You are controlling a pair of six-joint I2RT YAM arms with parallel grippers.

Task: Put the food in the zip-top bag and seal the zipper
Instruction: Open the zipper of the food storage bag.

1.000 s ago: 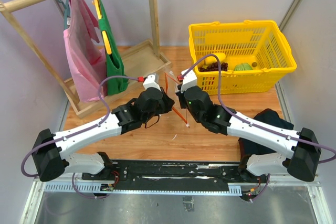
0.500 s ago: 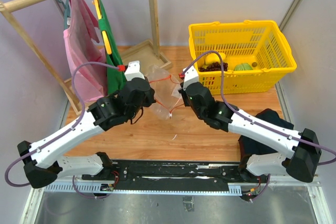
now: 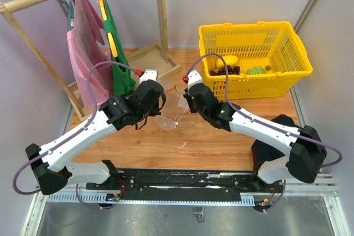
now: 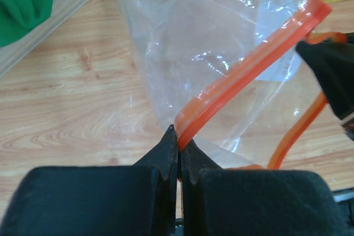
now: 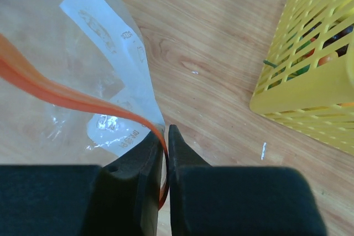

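Observation:
The clear zip-top bag (image 3: 172, 109) hangs stretched between my two grippers above the wooden table. Its red-orange zipper (image 4: 249, 66) runs across the left wrist view. My left gripper (image 4: 178, 139) is shut on one end of the zipper. My right gripper (image 5: 165, 132) is starting to open on the other end, the zipper (image 5: 66, 96) curving in between its jaws. In the top view the left gripper (image 3: 161, 93) and the right gripper (image 3: 186, 95) face each other over the bag. The food (image 3: 235, 66), yellow, green and dark red pieces, lies in the yellow basket (image 3: 251, 31).
A wooden clothes rack (image 3: 160, 9) with a pink garment (image 3: 83, 53) and a green garment (image 3: 119, 59) stands at the back left on a wooden base (image 3: 138, 62). The basket wall (image 5: 310, 75) is close on the right. A dark cloth (image 3: 279, 128) lies under the right arm.
The left gripper moved left with the bag. The bag, bunched a second ago, was pulled open and now hangs narrower between them as the left gripper came back right.

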